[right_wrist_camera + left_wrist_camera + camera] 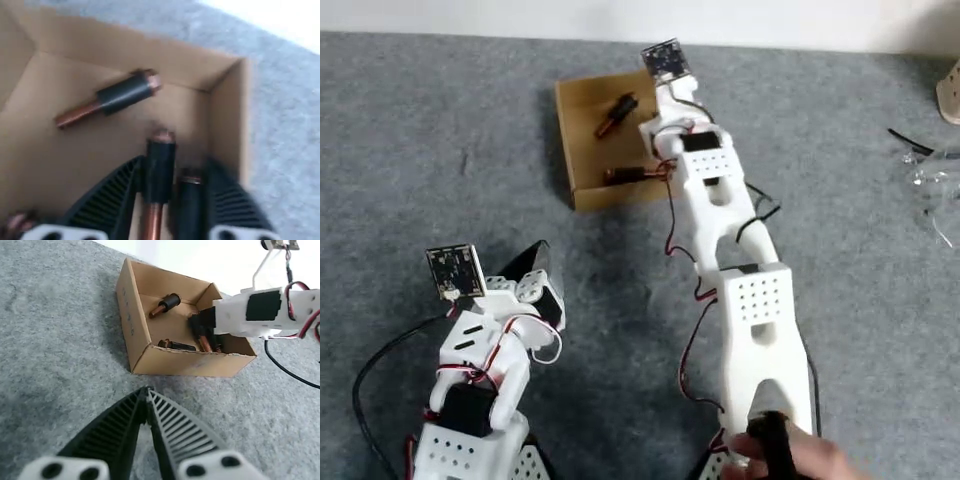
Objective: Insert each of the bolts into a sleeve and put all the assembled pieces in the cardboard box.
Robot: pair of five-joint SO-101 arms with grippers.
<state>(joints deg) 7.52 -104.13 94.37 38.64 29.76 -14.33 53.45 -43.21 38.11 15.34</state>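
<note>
Closer, right end effector point(175, 167) gapes astride two pieces point(160, 155); left end effector point(148, 393) together.

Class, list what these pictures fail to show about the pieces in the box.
- High view: right arm covers the cardboard box's right side.
- Right wrist view: two pieces blurred, cut off by the frame edge.
- Left wrist view: right gripper partly hides pieces under it.
</note>
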